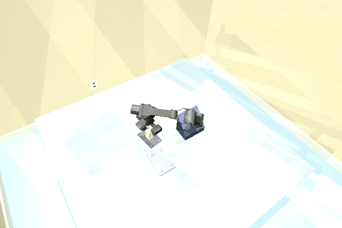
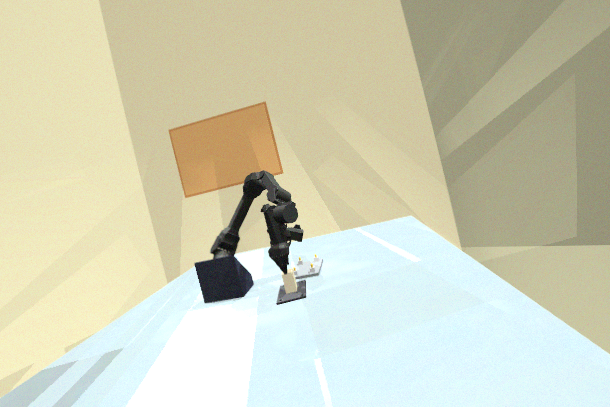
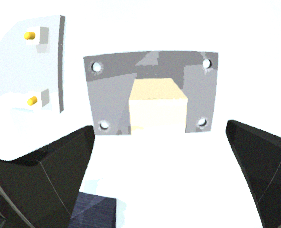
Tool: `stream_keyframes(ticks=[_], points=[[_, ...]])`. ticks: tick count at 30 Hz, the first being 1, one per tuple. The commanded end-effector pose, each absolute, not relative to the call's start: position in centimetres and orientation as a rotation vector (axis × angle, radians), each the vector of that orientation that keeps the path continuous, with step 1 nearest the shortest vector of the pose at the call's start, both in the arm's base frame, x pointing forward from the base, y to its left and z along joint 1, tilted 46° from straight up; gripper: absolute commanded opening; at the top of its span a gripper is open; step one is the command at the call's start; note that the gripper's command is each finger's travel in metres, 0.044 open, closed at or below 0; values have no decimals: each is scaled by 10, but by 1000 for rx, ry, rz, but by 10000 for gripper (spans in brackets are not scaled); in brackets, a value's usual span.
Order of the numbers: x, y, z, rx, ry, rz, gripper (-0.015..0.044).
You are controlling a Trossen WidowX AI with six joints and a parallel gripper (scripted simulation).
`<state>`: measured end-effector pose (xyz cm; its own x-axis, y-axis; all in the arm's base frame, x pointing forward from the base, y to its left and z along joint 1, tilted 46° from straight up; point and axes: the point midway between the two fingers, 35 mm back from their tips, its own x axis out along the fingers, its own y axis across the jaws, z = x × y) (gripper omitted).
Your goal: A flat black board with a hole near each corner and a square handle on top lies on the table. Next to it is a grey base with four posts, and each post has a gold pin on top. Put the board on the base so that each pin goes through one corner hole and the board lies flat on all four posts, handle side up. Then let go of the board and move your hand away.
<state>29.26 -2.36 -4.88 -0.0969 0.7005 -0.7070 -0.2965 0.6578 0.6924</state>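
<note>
The gripper [image 1: 149,130] [image 2: 286,271] [image 3: 162,129], fingers wide apart and empty, lines up over the pale square handle [image 1: 149,134] [image 2: 289,283] [image 3: 158,110]! The black board [image 1: 152,143] [image 2: 299,294] [image 3: 110,90] lies beside the grey base [image 1: 162,161] [image 2: 308,271] [image 3: 48,70]. Grasping comes first: it likely needs lowering, then closing.

Matt, smooth-looking dark board [image 1: 155,141] [image 2: 300,294] [image 3: 110,95]; pale, matt handle [image 1: 149,134] [image 2: 289,282] [image 3: 158,112].

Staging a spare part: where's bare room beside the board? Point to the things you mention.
Room: between the wall outlet [image 1: 93,84] and the black board [image 1: 142,136] [image 2: 301,295] [image 3: 108,92]. Crowded: between board and grey base [image 1: 162,162] [image 2: 312,274] [image 3: 18,65], and under the open hand [image 1: 148,128] [image 2: 286,271] [image 3: 162,129].
</note>
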Motion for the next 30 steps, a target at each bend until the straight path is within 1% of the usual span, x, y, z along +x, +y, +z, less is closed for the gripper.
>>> stream_keyframes(ticks=[1,30], points=[[291,-18,-54,371,1444,869,440],[286,16,-85,374,1442,872,440]])
